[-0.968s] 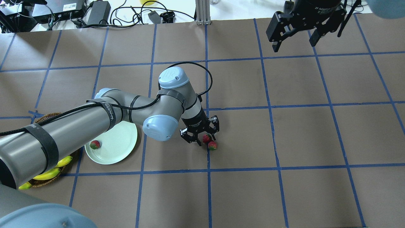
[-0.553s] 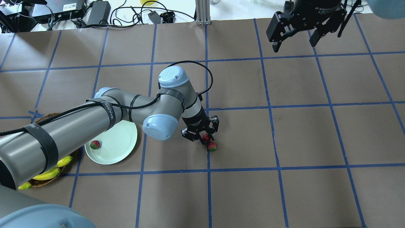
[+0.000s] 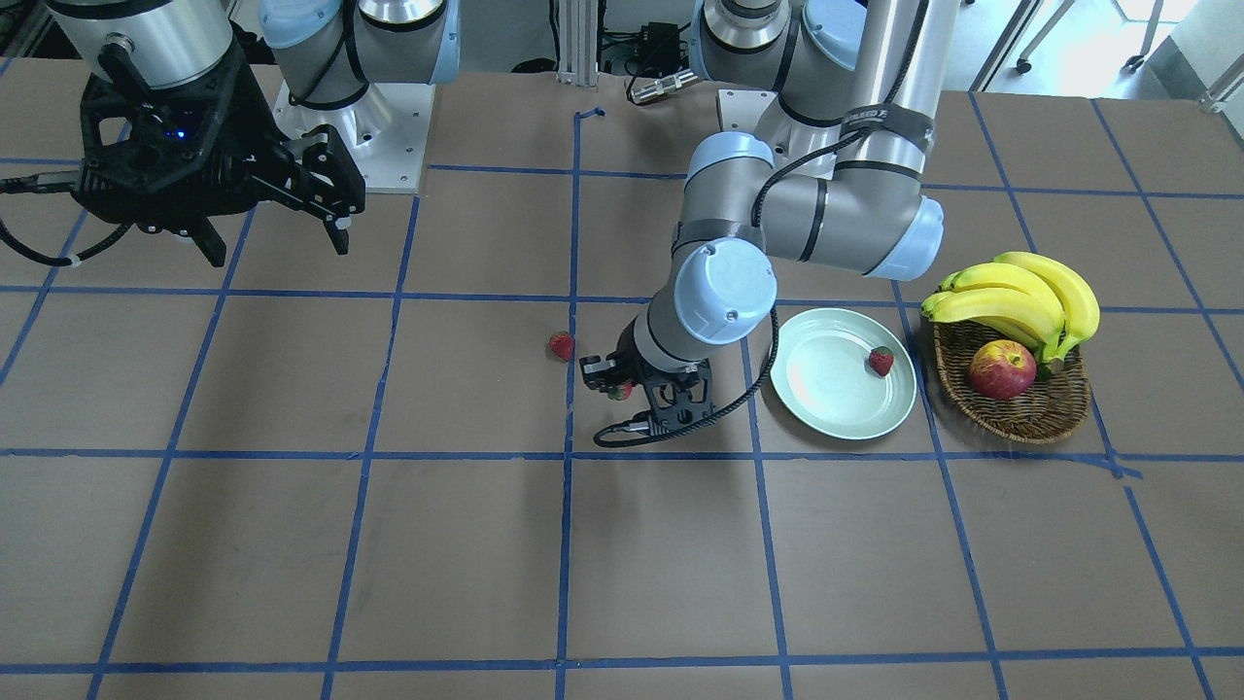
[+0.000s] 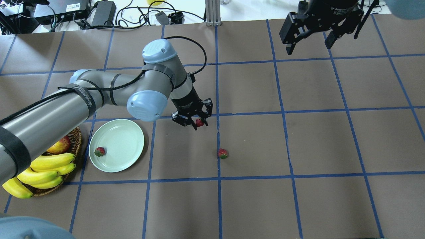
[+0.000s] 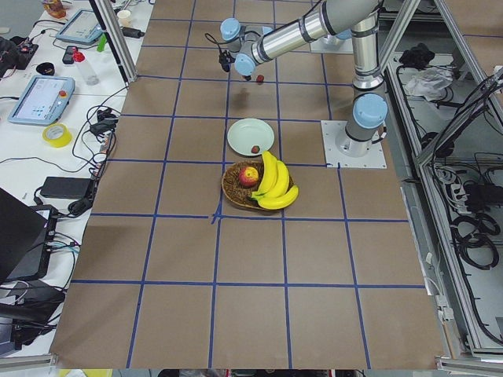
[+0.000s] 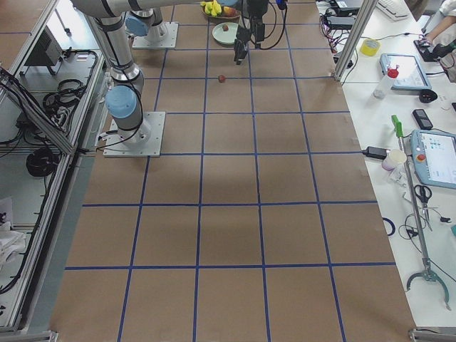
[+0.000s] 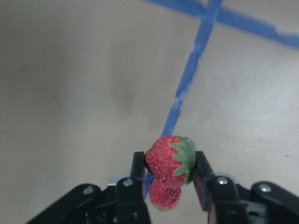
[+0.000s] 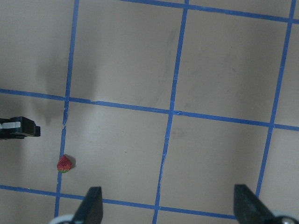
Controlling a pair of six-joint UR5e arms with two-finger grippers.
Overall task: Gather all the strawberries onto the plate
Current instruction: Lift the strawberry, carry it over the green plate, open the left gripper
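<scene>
My left gripper is shut on a strawberry and holds it above the table; the left wrist view shows the berry pinched between both fingers. A second strawberry lies on the table on a blue tape line, and also shows in the front view. A third strawberry lies in the mint-green plate near its rim. The plate is to the left of my left gripper in the overhead view. My right gripper is open and empty, high at the far right.
A wicker basket with bananas and an apple stands just beyond the plate. Cables and power bricks lie past the table's far edge. Blue tape marks a grid on the brown tabletop.
My left gripper has shut on one of the two table strawberries, lifted it and carried it away from the other, up and left in the overhead view. The right arm has not moved.
</scene>
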